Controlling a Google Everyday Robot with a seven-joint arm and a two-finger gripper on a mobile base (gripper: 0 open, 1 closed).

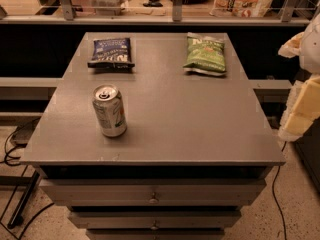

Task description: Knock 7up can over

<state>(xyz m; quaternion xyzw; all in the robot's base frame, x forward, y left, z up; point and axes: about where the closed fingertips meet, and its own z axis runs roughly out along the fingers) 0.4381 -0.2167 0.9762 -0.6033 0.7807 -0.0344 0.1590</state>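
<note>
The 7up can stands upright on the grey table, near its front left. It has a silvery-white body with green markings and a silver top with a pull tab. My gripper shows as a pale white and yellow shape at the right edge of the view. It hangs beyond the table's right side, far from the can and touching nothing on the table.
A flat dark-blue snack bag lies at the back left of the table and a flat green snack bag at the back right. Drawers sit under the tabletop. A counter with railings runs behind. Cables lie on the floor at left.
</note>
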